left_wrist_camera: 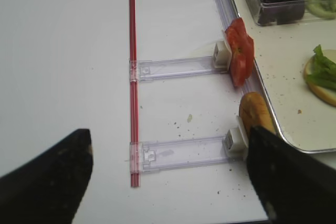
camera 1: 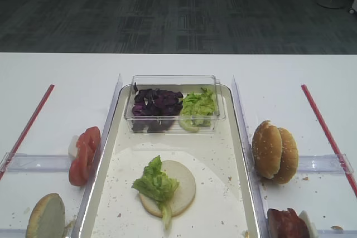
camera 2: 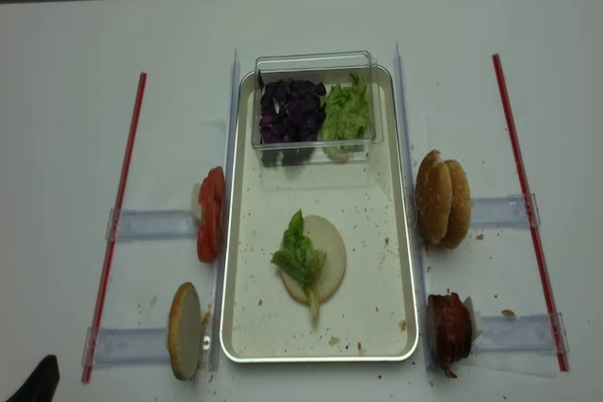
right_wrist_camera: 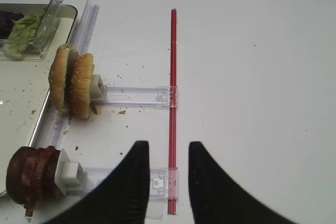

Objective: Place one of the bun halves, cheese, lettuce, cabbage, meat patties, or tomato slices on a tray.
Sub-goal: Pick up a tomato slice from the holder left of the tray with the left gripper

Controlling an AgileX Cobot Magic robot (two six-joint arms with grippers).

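The metal tray (camera 2: 412,261) lies in the middle of the table. On its floor rests one bun half (camera 2: 330,256), cut face up, with a lettuce leaf (camera 2: 300,256) across it. Tomato slices (left_wrist_camera: 240,51) stand on edge left of the tray, and another bun half (left_wrist_camera: 254,111) stands nearer. On the right stand two bun halves (right_wrist_camera: 72,80) and the meat patties (right_wrist_camera: 31,174). My left gripper (left_wrist_camera: 168,145) hovers open and empty over the table left of the tray. My right gripper (right_wrist_camera: 169,148) is open and empty above the red strip (right_wrist_camera: 172,103).
A clear tub (camera 1: 174,82) at the tray's far end holds cabbage (camera 1: 156,104) and lettuce (camera 1: 198,104). Clear plastic rails (left_wrist_camera: 173,68) run from each food holder to red strips (left_wrist_camera: 132,51) on both sides. Crumbs dot the tray floor and the table.
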